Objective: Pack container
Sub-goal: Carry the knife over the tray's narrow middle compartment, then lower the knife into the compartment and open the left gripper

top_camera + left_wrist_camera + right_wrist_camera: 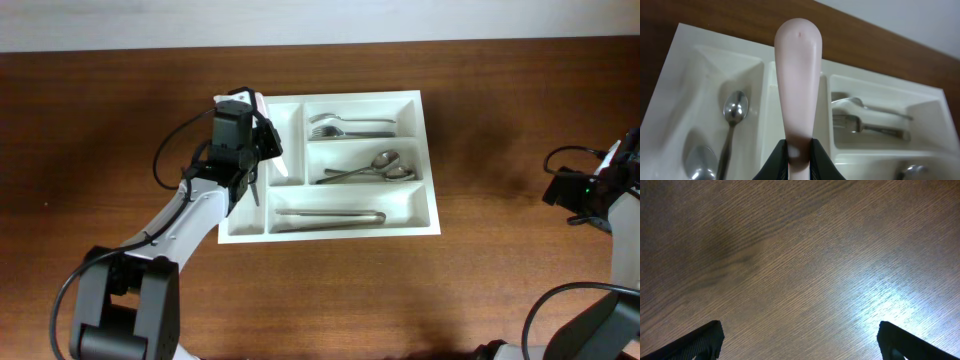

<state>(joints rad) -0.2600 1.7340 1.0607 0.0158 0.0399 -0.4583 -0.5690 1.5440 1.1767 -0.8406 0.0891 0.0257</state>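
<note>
Brown tabletop. My left end effector clamps a pink handle; I'd align it along the narrow slot of the tray, then lower gently.

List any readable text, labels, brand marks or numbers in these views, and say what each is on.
No readable text in any view.
White tray: plain, no mark.
Pink handle in the left pincer: one tiny dimple near the tip, no lettering.
Metal cutlery: any stamps are too small to tell.
Wooden table: bare grain only.
</note>
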